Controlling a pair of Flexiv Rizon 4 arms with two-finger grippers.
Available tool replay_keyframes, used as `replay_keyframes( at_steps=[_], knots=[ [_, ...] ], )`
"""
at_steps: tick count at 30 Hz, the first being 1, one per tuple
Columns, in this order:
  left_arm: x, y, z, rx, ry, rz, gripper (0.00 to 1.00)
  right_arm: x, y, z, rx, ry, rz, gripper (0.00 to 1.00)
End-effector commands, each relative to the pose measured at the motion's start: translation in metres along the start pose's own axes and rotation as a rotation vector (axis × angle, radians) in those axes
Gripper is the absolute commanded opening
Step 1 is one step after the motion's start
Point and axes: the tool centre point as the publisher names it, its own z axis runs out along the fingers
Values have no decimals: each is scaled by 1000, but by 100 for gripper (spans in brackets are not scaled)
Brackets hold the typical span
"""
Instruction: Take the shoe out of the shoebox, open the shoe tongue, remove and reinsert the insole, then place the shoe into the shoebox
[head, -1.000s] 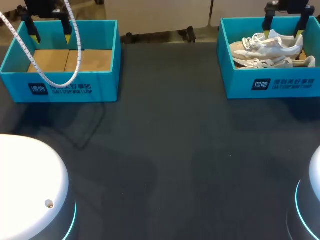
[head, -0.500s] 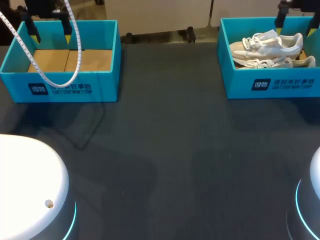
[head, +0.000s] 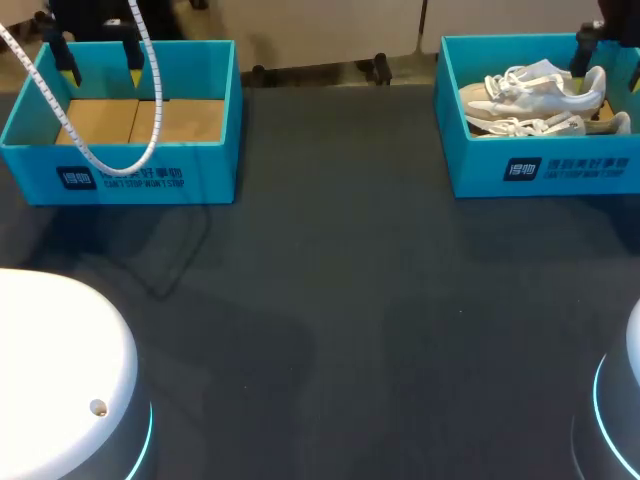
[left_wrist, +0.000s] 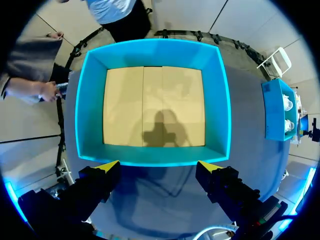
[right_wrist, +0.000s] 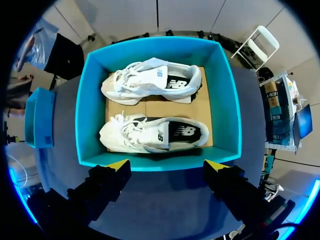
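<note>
Sliding rightward, perhaps sinking: right gripper (right_wrist: 167, 165).

Shoes (head: 535, 92) in right shoebox (head: 545, 172), second shoebox (head: 120, 178) — far left

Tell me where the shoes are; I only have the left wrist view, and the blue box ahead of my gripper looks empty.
Observer: Both white sneakers sit upright in the right shoebox.
Operator: Is the right gripper holding one?
Observer: No, the right gripper hangs open above that box, touching neither.
Operator: Which way do the toes point?
Observer: Toward the left shoebox, both alike.
</note>
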Motion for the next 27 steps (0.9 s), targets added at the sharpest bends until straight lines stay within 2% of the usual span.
replay_keyframes(
  at_steps=[1,8,12,15,21,27],
  knots=[
    [0,0,0,-1,-1,0,100,-6,3,13,10,-1,-11,100],
    [0,0,0,-1,-1,0,100,-18,4,28,12,-34,-4,100],
    [0,0,0,-1,-1,0,100,-29,5,36,5,-29,3,96],
    [0,0,0,-1,-1,0,100,-36,4,42,7,-36,13,89],
    [0,0,0,-1,-1,0,100,-47,2,58,19,-16,27,92],
    [0,0,0,-1,-1,0,100,-51,1,66,21,-11,31,79]
  ],
)
